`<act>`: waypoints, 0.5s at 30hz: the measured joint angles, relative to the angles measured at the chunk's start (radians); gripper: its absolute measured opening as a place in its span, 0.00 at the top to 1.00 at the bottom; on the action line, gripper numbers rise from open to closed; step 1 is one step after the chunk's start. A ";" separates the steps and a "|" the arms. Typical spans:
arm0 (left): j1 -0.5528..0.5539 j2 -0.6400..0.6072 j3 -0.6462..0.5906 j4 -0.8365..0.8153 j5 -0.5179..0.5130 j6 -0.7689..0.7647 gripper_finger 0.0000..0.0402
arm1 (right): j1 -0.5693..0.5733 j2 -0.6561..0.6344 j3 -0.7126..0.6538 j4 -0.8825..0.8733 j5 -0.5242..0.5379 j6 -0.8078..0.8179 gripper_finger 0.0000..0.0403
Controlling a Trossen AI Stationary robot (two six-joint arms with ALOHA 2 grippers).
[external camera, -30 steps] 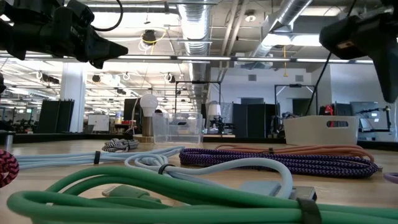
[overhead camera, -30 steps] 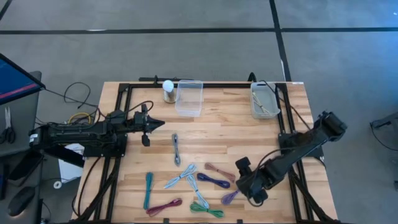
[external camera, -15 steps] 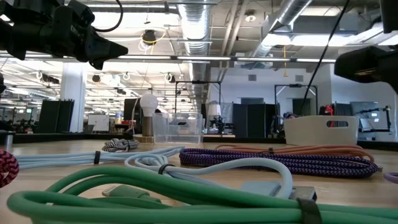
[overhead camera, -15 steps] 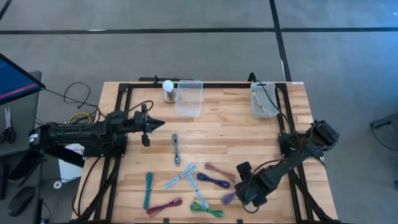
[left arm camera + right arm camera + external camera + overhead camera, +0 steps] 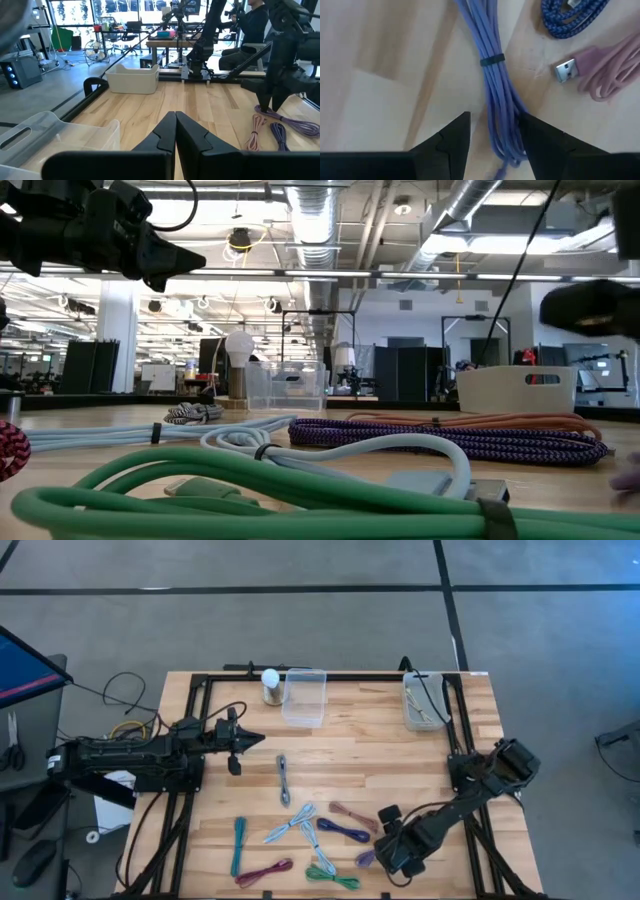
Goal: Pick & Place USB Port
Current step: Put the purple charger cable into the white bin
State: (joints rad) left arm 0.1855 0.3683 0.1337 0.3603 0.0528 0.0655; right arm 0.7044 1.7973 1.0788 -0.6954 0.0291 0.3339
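Right gripper (image 5: 492,137) sits low over the lavender cable bundle (image 5: 495,85) at the near right edge of the table (image 5: 380,750), fingers parted with the bundle running between the two tips. In the right wrist view the bundle's long axis runs straight away from the gripper, so the fingers straddle it across its width (good line-up for a pinch), and its black tie (image 5: 492,59) lies just ahead of the tips. Nothing is held yet. A pink cable (image 5: 612,70) with a bare USB plug (image 5: 566,70) and a dark blue braided cable (image 5: 572,15) lie just off to one side of the fingers, apart from the bundle.

Left gripper (image 5: 175,132) hangs well apart across the table, fingers pressed together on nothing, so the right arm is clearly the nearer one. Probable drop spot, the clear bin (image 5: 304,697), lies far from the right gripper.
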 joint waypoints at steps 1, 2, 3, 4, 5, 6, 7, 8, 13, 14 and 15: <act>0.000 0.000 0.000 0.000 0.000 0.000 0.98 | 0.000 0.008 0.002 0.000 0.002 -0.001 0.59; 0.000 0.000 0.000 0.000 0.000 0.000 0.98 | 0.000 0.016 0.002 0.000 0.005 0.000 0.59; 0.000 0.000 0.000 0.000 0.000 0.000 0.98 | 0.000 0.018 0.004 -0.001 0.005 0.000 0.59; 0.000 0.000 0.000 0.000 0.000 0.000 0.98 | 0.001 0.018 0.004 -0.002 0.005 0.000 0.59; 0.000 0.000 0.000 0.000 0.000 0.000 0.98 | 0.001 0.018 0.004 0.000 0.005 0.000 0.60; 0.000 0.000 0.000 0.000 0.000 0.000 0.98 | 0.001 0.016 0.003 0.001 0.005 0.004 0.61; 0.000 0.000 0.000 0.000 0.000 0.000 0.98 | 0.001 0.012 0.002 0.001 0.006 0.005 0.62; 0.000 0.000 0.000 0.000 0.000 0.000 0.98 | 0.001 0.007 0.001 0.001 0.005 0.006 0.63; 0.000 0.000 0.000 0.000 0.000 0.000 0.98 | 0.000 -0.008 -0.002 0.001 -0.004 0.008 0.76; 0.000 0.000 0.000 0.000 0.000 0.000 0.98 | 0.000 -0.009 -0.002 0.003 -0.006 0.008 0.79; 0.000 0.000 0.000 0.000 0.000 0.000 0.98 | 0.001 -0.009 -0.002 0.004 -0.006 0.008 0.82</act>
State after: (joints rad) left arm 0.1854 0.3683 0.1333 0.3603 0.0528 0.0654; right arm 0.7049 1.7885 1.0764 -0.6917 0.0227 0.3416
